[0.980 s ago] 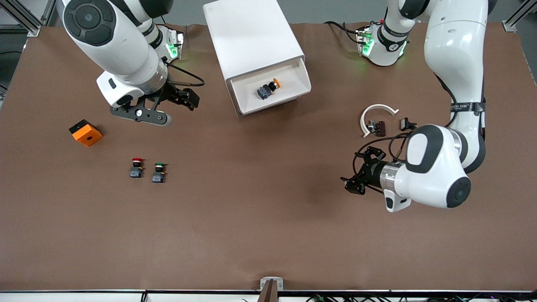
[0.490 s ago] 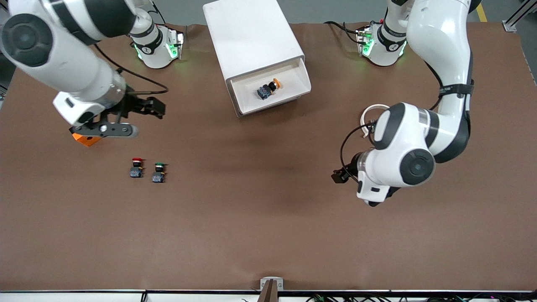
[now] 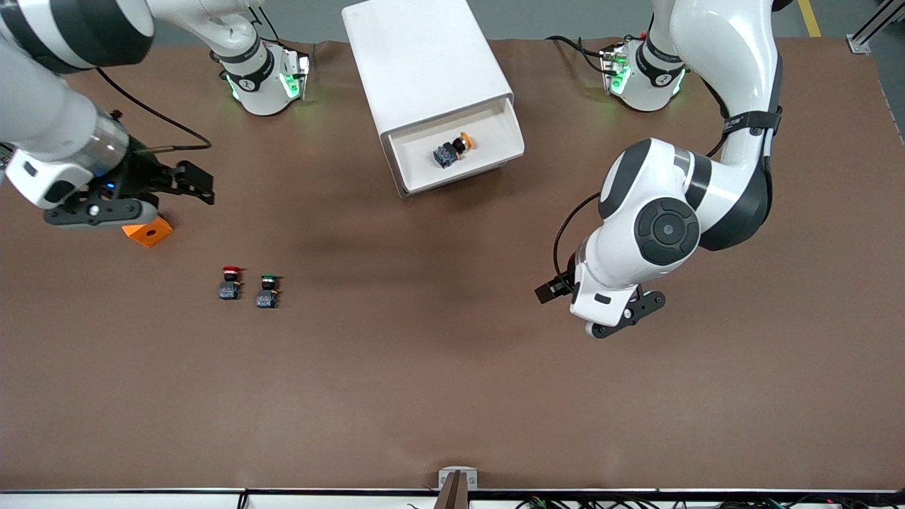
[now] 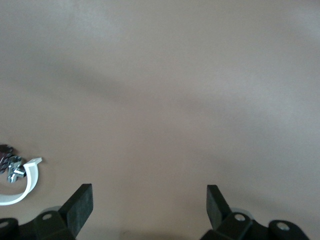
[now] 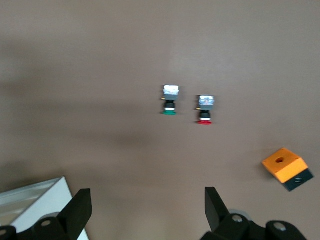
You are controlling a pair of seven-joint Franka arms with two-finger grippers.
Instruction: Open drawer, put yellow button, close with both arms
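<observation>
The white cabinet [image 3: 424, 56] stands at the robots' edge of the table. Its topmost drawer [image 3: 456, 177] is pulled open. The yellow button [image 3: 452, 150] lies on its side in the drawer's white tray. My right gripper [image 3: 200, 184] is open and empty, over the table beside the orange block, toward the right arm's end; its own view [image 5: 147, 207] shows bare table between the fingers. My left gripper [image 3: 558, 288] is open and empty over bare table toward the left arm's end, nearer the front camera than the cabinet; its own view [image 4: 148, 200] shows the table, with the white ring clip and small parts at the edge.
An orange block [image 3: 146, 232] lies partly under the right hand. A red-capped button [image 3: 230, 281] and a green-capped button [image 3: 267, 290] stand side by side nearer the front camera. A white ring clip [image 4: 22, 181] lies by the left arm.
The right arm has swung away from the cabinet toward its end of the table, over the orange block. The left arm has turned and now covers the white ring clip. The button has not moved.
</observation>
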